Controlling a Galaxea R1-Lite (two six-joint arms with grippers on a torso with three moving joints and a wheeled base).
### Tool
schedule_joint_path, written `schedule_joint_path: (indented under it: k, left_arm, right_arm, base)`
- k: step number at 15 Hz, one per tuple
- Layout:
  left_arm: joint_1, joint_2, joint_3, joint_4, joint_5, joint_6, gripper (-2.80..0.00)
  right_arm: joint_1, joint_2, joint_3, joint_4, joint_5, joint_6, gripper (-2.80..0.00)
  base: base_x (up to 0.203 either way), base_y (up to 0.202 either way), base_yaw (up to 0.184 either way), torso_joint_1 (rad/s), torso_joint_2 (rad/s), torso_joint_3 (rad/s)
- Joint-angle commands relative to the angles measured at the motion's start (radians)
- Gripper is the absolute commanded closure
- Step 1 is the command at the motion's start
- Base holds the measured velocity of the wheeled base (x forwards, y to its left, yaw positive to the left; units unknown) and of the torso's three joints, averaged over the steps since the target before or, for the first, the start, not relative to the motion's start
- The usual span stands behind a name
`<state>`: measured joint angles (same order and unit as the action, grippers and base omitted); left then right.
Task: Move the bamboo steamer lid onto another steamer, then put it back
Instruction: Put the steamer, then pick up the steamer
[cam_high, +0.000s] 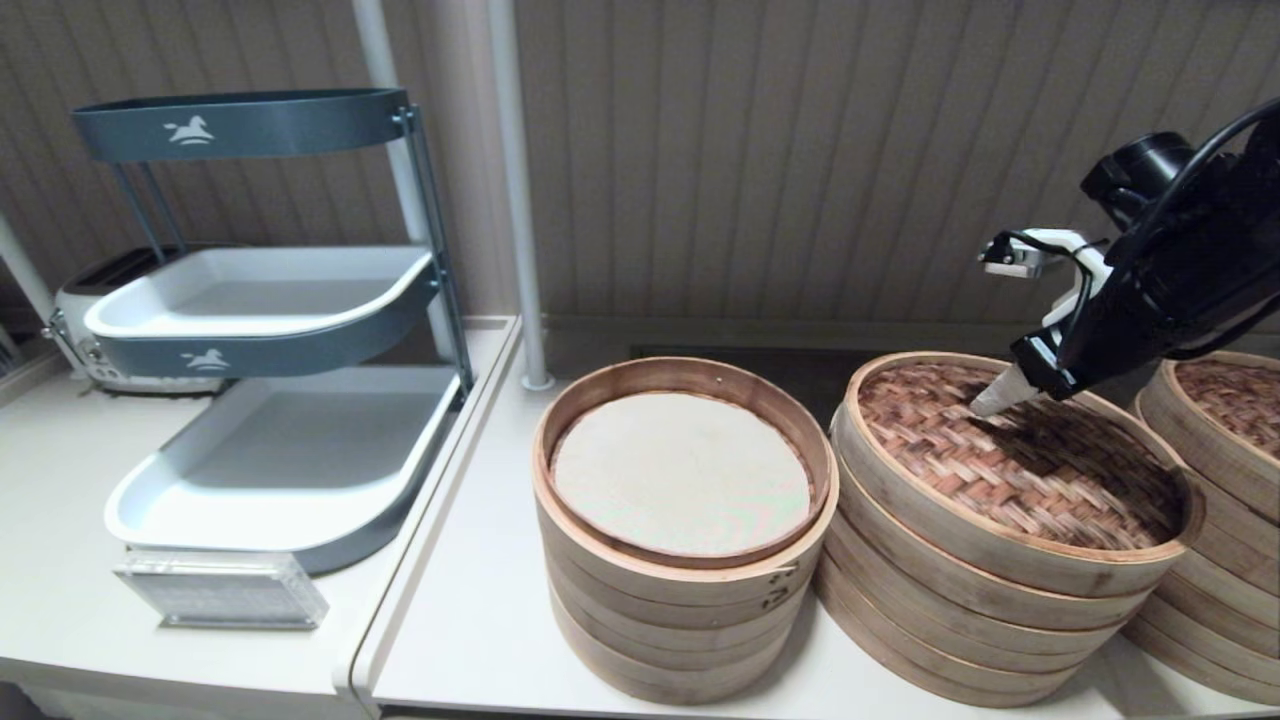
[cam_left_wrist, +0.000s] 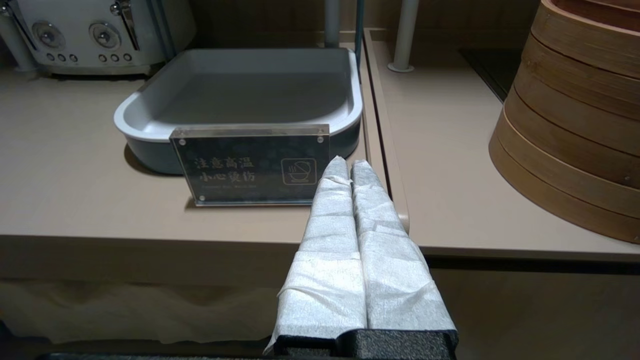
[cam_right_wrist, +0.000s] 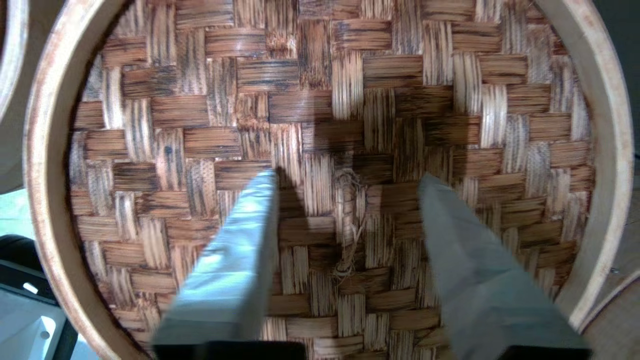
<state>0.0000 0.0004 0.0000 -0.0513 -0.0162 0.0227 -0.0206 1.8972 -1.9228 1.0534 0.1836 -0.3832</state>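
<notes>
The bamboo steamer lid (cam_high: 1010, 460), with a pale rim and a pinkish-brown herringbone top, lies on the wide shallow steamer stack (cam_high: 960, 620) at centre right. My right gripper (cam_high: 1000, 398) hangs open just above the lid's middle. In the right wrist view the gripper (cam_right_wrist: 346, 175) straddles the small centre loop (cam_right_wrist: 345, 220), with one finger on each side and nothing held. The left gripper (cam_left_wrist: 350, 162) is shut and empty, low in front of the counter's front edge, and does not show in the head view.
A taller steamer stack (cam_high: 680, 620) with a white liner (cam_high: 680, 470) stands lidless left of the wide stack. Another lidded steamer (cam_high: 1220, 420) sits at far right. A tiered tray rack (cam_high: 270, 300), toaster (cam_high: 90, 330), acrylic sign (cam_high: 220, 590) and pole (cam_high: 515, 200) stand to the left.
</notes>
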Motion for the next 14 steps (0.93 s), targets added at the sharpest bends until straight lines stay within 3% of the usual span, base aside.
schedule_joint_path:
  k: [1,11,12,14]
  left_arm:
    - [0.000,0.000,0.028,-0.001,-0.001,0.000,0.00]
    - [0.000,0.000,0.028,-0.002,0.001,0.000,0.00]
    - [0.000,0.000,0.028,-0.002,0.001,0.000,0.00]
    - [0.000,0.000,0.028,-0.001,0.001,0.000,0.00]
  right_arm:
    - [-0.001,-0.015,0.001,0.007,0.002,-0.003,-2.80]
    - [-0.007,-0.214,0.020,0.008,0.043,0.023,-2.80]
    - [-0.007,-0.249,0.033,0.008,0.047,0.026,0.00]
    - [-0.009,-0.354,0.078,0.008,0.051,0.028,0.00]
  base:
    - [0.000,0.000,0.000,0.000,0.00,0.000]
    - [0.000,0.000,0.000,0.000,0.00,0.000]
    - [0.000,0.000,0.000,0.000,0.00,0.000]
    - [0.000,0.000,0.000,0.000,0.00,0.000]
